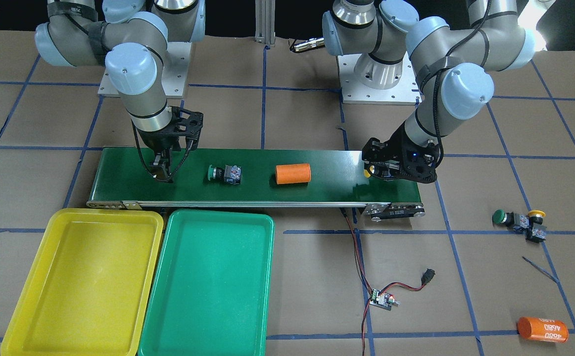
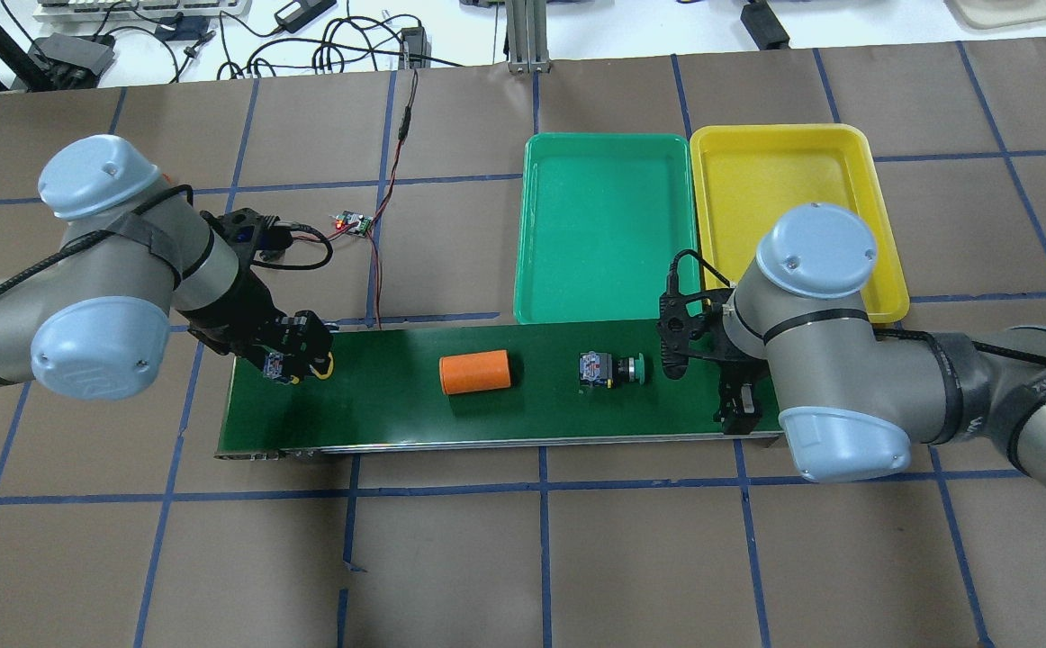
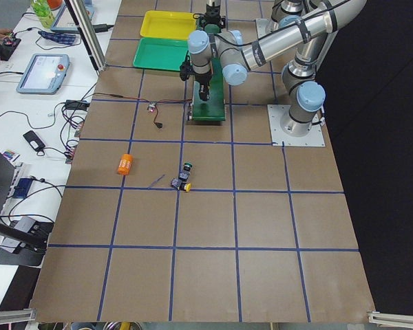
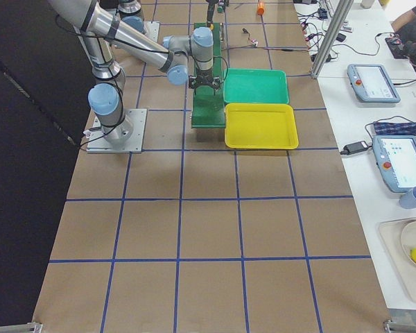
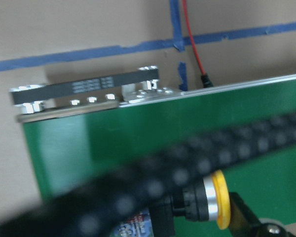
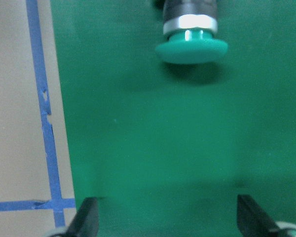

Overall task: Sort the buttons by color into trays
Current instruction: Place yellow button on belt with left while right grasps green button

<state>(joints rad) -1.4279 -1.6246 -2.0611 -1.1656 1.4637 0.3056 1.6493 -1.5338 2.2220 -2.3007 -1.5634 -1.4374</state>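
Sorting barely begun: yellow tray [image 1: 84, 287] and green tray [image 1: 208, 287] empty. The left gripper [image 2: 302, 364] clamps a yellow button [image 5: 219, 205] at the conveyor belt [image 2: 379, 414] end. The right gripper [image 6: 167, 219] hangs spread beside the mid-belt green button [image 6: 190, 47]. Two more buttons [image 1: 517, 221] lie on the table [image 1: 317, 296].

- My front-facing camera looks steeply down from the operators' side; my overhead camera looks down from the opposite side.
- Both share the conveyor belt [image 1: 327, 173] and the green tray [image 1: 208, 282].
- My side cameras sit far off at either end of the table [image 3: 261, 227].
- My wrist cameras sit close over the belt.
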